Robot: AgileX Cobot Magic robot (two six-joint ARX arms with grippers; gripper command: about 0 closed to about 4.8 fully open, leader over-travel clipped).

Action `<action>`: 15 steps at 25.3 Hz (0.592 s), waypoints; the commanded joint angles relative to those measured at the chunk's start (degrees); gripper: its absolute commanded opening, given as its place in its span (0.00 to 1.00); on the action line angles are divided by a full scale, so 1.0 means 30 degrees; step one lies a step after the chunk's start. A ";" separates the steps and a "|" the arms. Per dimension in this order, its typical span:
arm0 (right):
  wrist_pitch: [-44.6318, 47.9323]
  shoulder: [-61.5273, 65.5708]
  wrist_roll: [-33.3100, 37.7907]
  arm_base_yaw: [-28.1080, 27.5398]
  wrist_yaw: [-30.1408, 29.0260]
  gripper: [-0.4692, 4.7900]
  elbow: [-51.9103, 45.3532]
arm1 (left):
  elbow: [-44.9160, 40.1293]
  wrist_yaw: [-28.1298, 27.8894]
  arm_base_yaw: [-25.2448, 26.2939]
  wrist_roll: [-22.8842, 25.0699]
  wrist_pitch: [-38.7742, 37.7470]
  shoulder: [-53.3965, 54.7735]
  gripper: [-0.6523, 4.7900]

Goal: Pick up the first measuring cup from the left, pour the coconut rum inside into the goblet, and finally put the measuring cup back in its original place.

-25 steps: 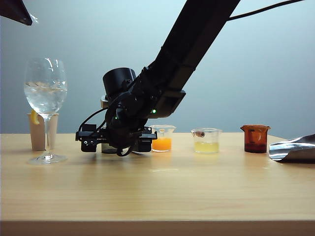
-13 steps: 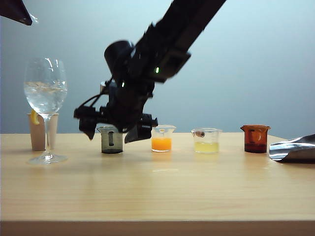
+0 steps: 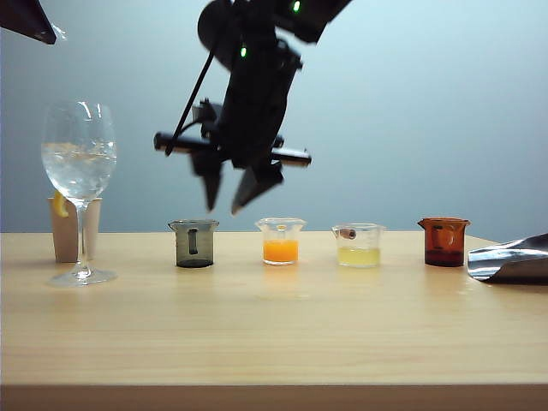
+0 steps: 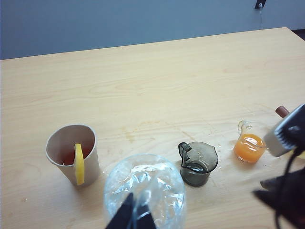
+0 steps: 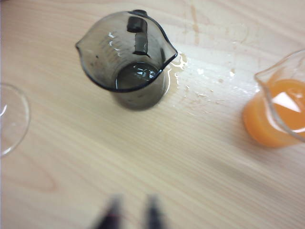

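Smoky grey measuring cup (image 3: 193, 243) stands upright on the pale worktop (image 3: 274, 334), left of centre in the exterior frame, with the goblet (image 3: 79, 188) of ice at far left and the orange-filled cup (image 3: 281, 241) just to its right. Right gripper (image 3: 229, 199) hangs in the air above the gap between those two cups, touching nothing, its fingers a narrow way apart and empty. Left gripper (image 4: 136, 220) shows only dark tips at the lower edge of its wrist view, over the goblet; it is fully shut, on nothing.
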 commanded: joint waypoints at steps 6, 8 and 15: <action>-0.0874 -0.3155 -0.1843 -0.0044 -0.1792 0.08 0.0087 | 0.0044 0.0044 -0.0015 0.0058 0.0226 -0.0044 0.11; -0.1399 -0.4131 -0.2142 -0.0204 -0.2659 0.08 0.0087 | 0.0044 0.0044 -0.0015 0.0066 0.0233 -0.0044 0.11; -0.5013 -0.9865 -0.4051 -0.1792 -0.3009 0.08 -0.0022 | 0.0044 0.0044 -0.0007 0.0058 0.0204 -0.0131 0.11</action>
